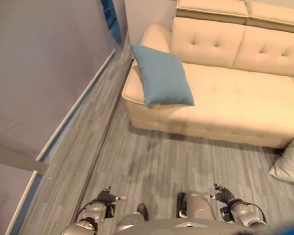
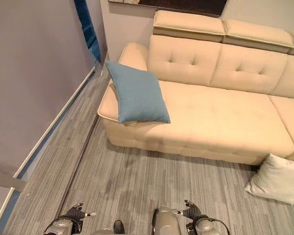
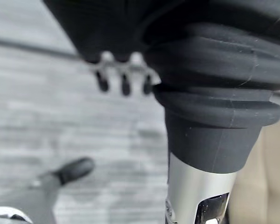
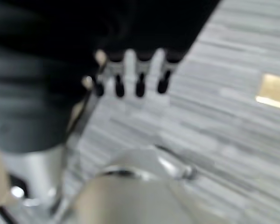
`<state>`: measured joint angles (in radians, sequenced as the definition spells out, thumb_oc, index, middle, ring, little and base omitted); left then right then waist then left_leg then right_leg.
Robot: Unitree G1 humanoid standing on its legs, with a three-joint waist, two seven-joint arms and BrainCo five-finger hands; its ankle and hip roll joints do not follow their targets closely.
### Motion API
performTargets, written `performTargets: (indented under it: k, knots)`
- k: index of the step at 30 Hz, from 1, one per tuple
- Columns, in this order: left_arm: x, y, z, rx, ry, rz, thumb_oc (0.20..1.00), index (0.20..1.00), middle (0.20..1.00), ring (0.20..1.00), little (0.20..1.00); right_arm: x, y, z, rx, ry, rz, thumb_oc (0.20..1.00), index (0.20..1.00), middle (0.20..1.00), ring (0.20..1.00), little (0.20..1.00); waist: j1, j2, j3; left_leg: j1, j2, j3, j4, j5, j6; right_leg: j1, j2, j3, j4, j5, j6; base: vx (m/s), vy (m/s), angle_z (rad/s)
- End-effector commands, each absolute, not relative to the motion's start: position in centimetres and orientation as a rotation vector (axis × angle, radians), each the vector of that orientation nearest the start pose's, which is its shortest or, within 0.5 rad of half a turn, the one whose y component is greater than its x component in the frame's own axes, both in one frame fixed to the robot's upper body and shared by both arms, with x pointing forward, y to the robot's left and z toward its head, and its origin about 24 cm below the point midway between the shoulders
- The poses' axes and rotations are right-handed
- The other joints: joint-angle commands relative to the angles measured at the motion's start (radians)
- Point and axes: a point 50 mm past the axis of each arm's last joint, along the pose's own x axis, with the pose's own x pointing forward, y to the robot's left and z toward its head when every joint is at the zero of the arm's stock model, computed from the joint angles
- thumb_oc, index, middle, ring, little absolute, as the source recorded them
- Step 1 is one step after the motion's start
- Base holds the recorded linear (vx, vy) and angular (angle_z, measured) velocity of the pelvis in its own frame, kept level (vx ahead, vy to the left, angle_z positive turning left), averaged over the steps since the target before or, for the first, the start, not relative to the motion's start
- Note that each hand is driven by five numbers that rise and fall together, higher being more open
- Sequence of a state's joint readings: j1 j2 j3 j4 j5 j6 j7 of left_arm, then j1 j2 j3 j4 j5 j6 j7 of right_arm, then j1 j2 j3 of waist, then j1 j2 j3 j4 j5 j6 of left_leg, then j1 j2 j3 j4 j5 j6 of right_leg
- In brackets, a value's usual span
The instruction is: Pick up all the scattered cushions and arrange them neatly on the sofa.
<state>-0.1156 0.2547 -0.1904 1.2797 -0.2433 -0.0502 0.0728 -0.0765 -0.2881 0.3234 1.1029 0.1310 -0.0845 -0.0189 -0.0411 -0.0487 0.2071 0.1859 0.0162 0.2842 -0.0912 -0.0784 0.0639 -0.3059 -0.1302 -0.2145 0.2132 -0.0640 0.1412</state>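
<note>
A blue cushion (image 2: pixel 137 94) leans at the left end of a cream tufted sofa (image 2: pixel 220 117), propped against the armrest with its lower corner hanging just over the front edge of the seat. A white cushion (image 2: pixel 277 178) lies on the grey plank floor (image 2: pixel 152 176), just in front of the sofa and well apart from the blue one. The robot stands back from the sofa, both arms low. The left hand (image 1: pixel 109 196) hangs over the floor with fingers relaxed and nothing in them; the right hand (image 1: pixel 221 192) likewise hangs loose and empty above the planks.

The white cushion looks plump, light and soft, with a woven cover that should not slip. It will likely sag and fold if pinched at one corner, so a hold across an edge, or one hand on each side, would probably carry it best. It seems in no danger of breaking if dropped. The blue cushion may need only a nudge upright against the backrest.
</note>
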Motion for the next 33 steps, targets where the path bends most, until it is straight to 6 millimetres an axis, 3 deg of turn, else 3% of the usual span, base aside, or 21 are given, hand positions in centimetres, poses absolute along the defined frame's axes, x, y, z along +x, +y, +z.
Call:
performTargets:
  k: [1,5,8,10,13,14,16,18,20,26,28,30,32,33]
  knots:
    - [14.6,23.9,-14.4,0.214,1.038,0.175,1.0,1.0,1.0,1.0,1.0,15.0,-23.2,-13.8,-0.375,0.964,0.059,1.0,1.0,1.0,1.0,1.0,-0.036,-0.013,0.016,-0.002,-0.043,-0.085,0.078,-0.012,-0.08,0.111,0.053,0.085,-0.157,0.167,0.017,0.29,-0.104,0.01]
    - [14.0,23.2,-14.8,0.2,1.059,0.161,1.0,1.0,1.0,1.0,1.0,14.4,-23.5,-14.0,-0.385,0.984,0.058,1.0,1.0,1.0,1.0,1.0,-0.041,-0.008,0.0,0.022,-0.04,-0.093,0.093,-0.02,-0.089,0.142,0.055,0.081,-0.149,0.181,0.007,0.24,-0.115,0.19]
    - [14.3,22.5,-14.8,0.206,1.052,0.127,1.0,1.0,1.0,1.0,1.0,13.8,-24.3,-14.0,-0.381,1.005,0.029,1.0,1.0,1.0,1.0,1.0,-0.063,0.002,-0.004,-0.016,-0.001,-0.095,0.25,0.049,-0.155,0.198,0.072,0.062,-0.162,0.16,-0.033,0.22,-0.182,0.19]
    - [15.2,22.1,-14.5,0.189,1.02,0.12,1.0,1.0,1.0,1.0,1.0,13.7,-24.7,-13.9,-0.372,1.003,0.009,1.0,1.0,1.0,1.0,1.0,-0.056,-0.02,0.009,-0.093,0.034,-0.083,0.417,0.115,-0.192,0.249,0.07,0.055,-0.186,0.139,-0.064,0.17,-0.232,0.4]
    - [16.0,21.8,-14.3,0.184,0.999,0.116,1.0,1.0,1.0,1.0,1.0,13.5,-24.8,-14.0,-0.371,1.014,-0.001,1.0,1.0,1.0,1.0,1.0,-0.044,-0.039,0.023,-0.147,0.068,-0.057,0.498,0.131,-0.198,0.292,0.07,0.038,-0.207,0.116,-0.079,0.16,-0.161,0.22]
    - [16.6,21.5,-14.0,0.196,0.98,0.099,1.0,1.0,1.0,1.0,1.0,13.5,-24.8,-14.0,-0.36,1.016,-0.011,1.0,1.0,1.0,1.0,1.0,-0.022,-0.049,0.028,-0.226,0.078,-0.028,0.414,0.098,-0.17,0.337,0.07,0.03,-0.228,0.089,-0.076,0.27,-0.081,-0.02]
    - [16.2,21.6,-14.2,0.195,0.993,0.103,1.0,1.0,1.0,1.0,1.0,13.5,-24.7,-14.1,-0.361,1.015,-0.005,1.0,1.0,1.0,1.0,1.0,-0.014,-0.044,0.022,-0.235,0.087,-0.009,0.284,0.097,-0.161,0.355,0.074,0.028,-0.23,0.071,-0.066,0.32,-0.01,0.21]
    - [15.7,21.8,-14.4,0.191,1.008,0.117,1.0,1.0,1.0,1.0,1.0,13.4,-24.5,-14.1,-0.365,1.014,0.001,1.0,1.0,1.0,1.0,1.0,0.0,-0.03,0.016,-0.255,0.105,-0.022,0.169,0.165,-0.171,0.384,0.09,0.032,-0.231,0.046,-0.062,0.29,0.064,-0.01]
    - [15.4,22.0,-14.5,0.195,1.018,0.123,1.0,1.0,1.0,1.0,1.0,13.2,-24.5,-14.2,-0.364,1.016,0.0,1.0,1.0,1.0,1.0,1.0,0.004,-0.025,0.017,-0.266,0.121,-0.015,0.131,0.212,-0.182,0.41,0.095,0.036,-0.224,0.023,-0.064,0.27,0.077,-0.01]
    - [14.3,22.5,-14.8,0.187,1.049,0.147,1.0,1.0,1.0,1.0,1.0,13.7,-23.7,-14.2,-0.352,1.002,0.015,1.0,1.0,1.0,1.0,1.0,0.017,-0.037,-0.007,-0.217,0.061,-0.005,0.139,0.134,-0.136,0.407,0.052,0.048,-0.109,-0.007,-0.031,0.24,0.174,-0.05]
    - [14.4,23.0,-14.7,0.193,1.05,0.156,1.0,1.0,1.0,1.0,1.0,14.3,-23.2,-14.1,-0.361,0.986,0.039,1.0,1.0,1.0,1.0,1.0,0.023,-0.035,-0.002,-0.191,0.031,0.011,0.157,0.082,-0.094,0.337,0.002,0.05,0.071,0.043,0.007,0.21,0.283,-0.15]
    - [14.6,23.7,-14.4,0.207,1.042,0.17,1.0,1.0,1.0,1.0,1.0,15.6,-22.9,-13.6,-0.363,0.939,0.05,1.0,1.0,1.0,1.0,1.0,0.013,-0.022,0.012,-0.138,0.023,0.028,0.138,0.062,-0.065,0.247,-0.024,0.042,0.224,0.143,0.025,0.17,0.217,-0.39]
    - [14.5,23.8,-14.4,0.204,1.045,0.178,1.0,1.0,1.0,1.0,1.0,15.7,-22.9,-13.5,-0.36,0.933,0.049,1.0,1.0,1.0,1.0,1.0,0.012,-0.015,0.016,-0.125,0.023,0.031,0.131,0.055,-0.062,0.228,-0.033,0.029,0.254,0.145,0.024,0.19,0.155,-0.04]
    - [14.1,24.4,-14.4,0.2,1.052,0.204,1.0,1.0,1.0,1.0,1.0,15.4,-22.8,-13.6,-0.362,0.938,0.053,1.0,1.0,1.0,1.0,1.0,0.011,-0.008,0.014,-0.076,0.005,0.033,0.1,0.028,-0.064,0.201,-0.08,-0.032,0.254,0.138,0.03,0.37,0.144,-0.22]
